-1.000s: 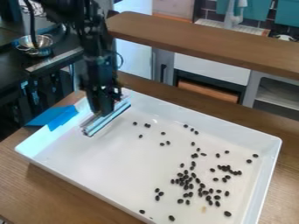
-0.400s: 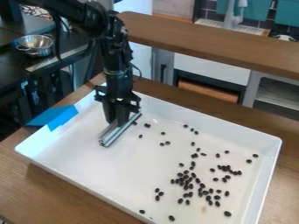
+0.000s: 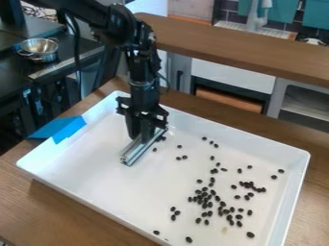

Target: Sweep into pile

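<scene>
Clearly, a silvery metal bar (image 3: 136, 150) is grasped by the hand (image 3: 144, 135), which is pointed down into a white tray (image 3: 90, 168), with its fingers closed on the bar. The bar is held aslant, one end aimed at the lower left of the view and the other at the upper right, and it juts out from under the fingers toward the lower left. Whether the tray's floor is touched by it cannot be told. The dark beans (image 3: 205, 195) are scattered over the tray's floor, mostly well apart from the hand, toward the lower right, where they are bunched most thickly in a loose cluster. A few are found much closer: a couple are seen just beside the bar's upper end, and a single bean (image 3: 154, 149) is set near its right side. The tray is carried by a wooden surface (image 3: 45, 204), and its left rim is overlapped by a blue piece (image 3: 61, 129).
</scene>
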Robot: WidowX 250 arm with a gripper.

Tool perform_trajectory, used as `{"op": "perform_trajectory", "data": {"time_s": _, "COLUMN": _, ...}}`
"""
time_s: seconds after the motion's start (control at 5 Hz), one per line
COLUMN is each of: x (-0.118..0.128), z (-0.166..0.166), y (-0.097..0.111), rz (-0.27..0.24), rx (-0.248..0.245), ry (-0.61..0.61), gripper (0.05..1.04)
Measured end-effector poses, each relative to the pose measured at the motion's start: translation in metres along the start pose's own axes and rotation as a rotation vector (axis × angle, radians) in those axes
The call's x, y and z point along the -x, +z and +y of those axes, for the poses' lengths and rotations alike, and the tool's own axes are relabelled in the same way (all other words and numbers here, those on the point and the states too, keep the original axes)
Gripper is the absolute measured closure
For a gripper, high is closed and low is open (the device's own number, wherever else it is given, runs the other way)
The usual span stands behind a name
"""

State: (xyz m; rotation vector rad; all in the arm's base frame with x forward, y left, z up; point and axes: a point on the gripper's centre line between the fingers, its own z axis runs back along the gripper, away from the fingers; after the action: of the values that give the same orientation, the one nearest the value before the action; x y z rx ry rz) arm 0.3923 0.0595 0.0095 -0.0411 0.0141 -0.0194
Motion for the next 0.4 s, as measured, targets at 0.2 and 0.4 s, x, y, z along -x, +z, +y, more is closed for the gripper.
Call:
{"op": "perform_trajectory", "data": {"time_s": 0.2, "x": 0.0019, "z": -0.0131, "y": -0.0030, "rz": 0.009, "rx": 0.001, "ry": -0.022, "gripper": 0.767}}
{"op": "perform_trajectory", "data": {"time_s": 0.4, "x": 0.0013, "z": -0.0224, "y": -0.0043, "rz": 0.000, "rx": -0.003, "ry": -0.015, "gripper": 0.767}}
